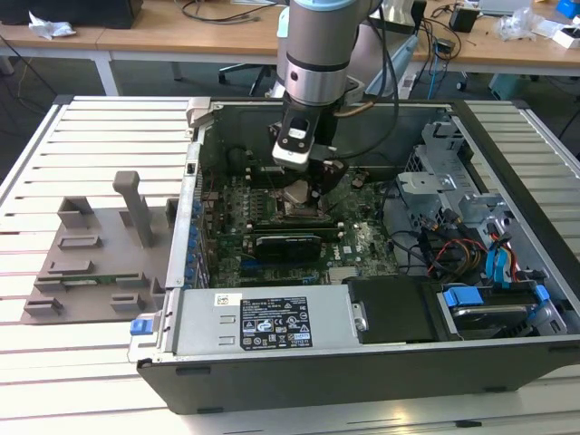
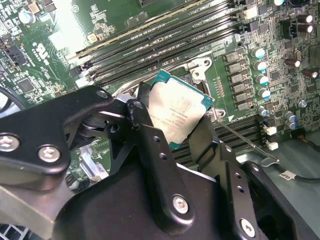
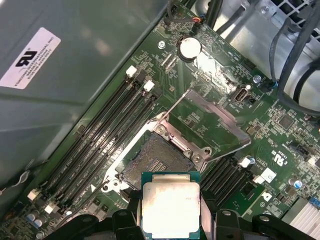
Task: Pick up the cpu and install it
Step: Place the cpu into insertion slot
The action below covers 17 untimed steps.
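Gripper (image 2: 174,117) clamped on the cpu (image 2: 176,112). The second wrist view has a black finger (image 2: 150,135) pressed to each of two opposite edges, silver top facing the camera.

The first wrist view adds what that one hides. The socket (image 3: 156,162) is open with its contact field bare. Its load plate (image 3: 215,125) is folded back on the side away from the cpu. The cpu hangs just beside the socket, not seated. Height above the socket: cannot tell. Memory slots (image 3: 107,132) run along both sides of the socket. A coin cell (image 3: 190,47) sits beyond the load plate.

The exterior view gives the wider setting. The arm (image 1: 313,54) reaches straight down into an open computer case (image 1: 362,381), with the gripper over the socket area of the green motherboard (image 1: 362,240). The case lies on its side on a pale slatted table (image 1: 109,127). A grey fixture tray (image 1: 91,254) lies well apart from the socket, outside the case at the exterior view's left. Wooden desks (image 1: 199,41) with cables stand behind the table.
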### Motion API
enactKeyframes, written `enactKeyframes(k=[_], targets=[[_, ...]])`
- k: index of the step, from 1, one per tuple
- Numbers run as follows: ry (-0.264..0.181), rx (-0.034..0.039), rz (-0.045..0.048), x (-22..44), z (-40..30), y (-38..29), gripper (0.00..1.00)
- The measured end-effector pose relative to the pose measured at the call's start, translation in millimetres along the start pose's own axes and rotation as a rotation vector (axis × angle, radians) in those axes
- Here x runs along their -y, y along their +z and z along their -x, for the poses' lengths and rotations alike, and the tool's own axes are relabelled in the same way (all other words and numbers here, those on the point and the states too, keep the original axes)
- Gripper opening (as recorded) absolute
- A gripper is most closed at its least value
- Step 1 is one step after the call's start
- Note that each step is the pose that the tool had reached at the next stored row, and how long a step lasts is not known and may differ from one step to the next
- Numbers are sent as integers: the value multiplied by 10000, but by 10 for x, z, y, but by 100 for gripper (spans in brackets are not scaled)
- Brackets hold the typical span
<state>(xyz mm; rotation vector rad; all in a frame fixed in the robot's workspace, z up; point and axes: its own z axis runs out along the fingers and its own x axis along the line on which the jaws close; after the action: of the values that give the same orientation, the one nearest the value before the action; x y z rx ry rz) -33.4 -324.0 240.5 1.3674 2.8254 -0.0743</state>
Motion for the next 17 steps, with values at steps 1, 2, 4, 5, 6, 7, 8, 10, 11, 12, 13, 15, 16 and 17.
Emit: enactKeyframes(k=[1, 2, 4, 5, 6, 7, 8, 10, 11, 12, 13, 15, 16, 17], targets=[[53, -2, -2, 0, 0, 0, 55], [102, -4, -3, 0, 0, 0, 55], [193, -6, -7, 0, 0, 0, 55], [253, -8, -8, 0, 0, 0, 55], [299, -9, -10, 0, 0, 0, 55], [393, -10, -14, 0, 0, 0, 55], [440, -11, -16, 0, 0, 0, 55], [533, -13, -20, 0, 0, 0, 55], [577, -14, -21, 0, 0, 0, 55], [653, -16, -24, 0, 0, 0, 55], [698, -16, -26, 0, 0, 0, 55], [814, -19, -31, 0, 0, 0, 55], [868, -20, -33, 0, 0, 0, 55], [971, -22, -36, 0, 0, 0, 55]])
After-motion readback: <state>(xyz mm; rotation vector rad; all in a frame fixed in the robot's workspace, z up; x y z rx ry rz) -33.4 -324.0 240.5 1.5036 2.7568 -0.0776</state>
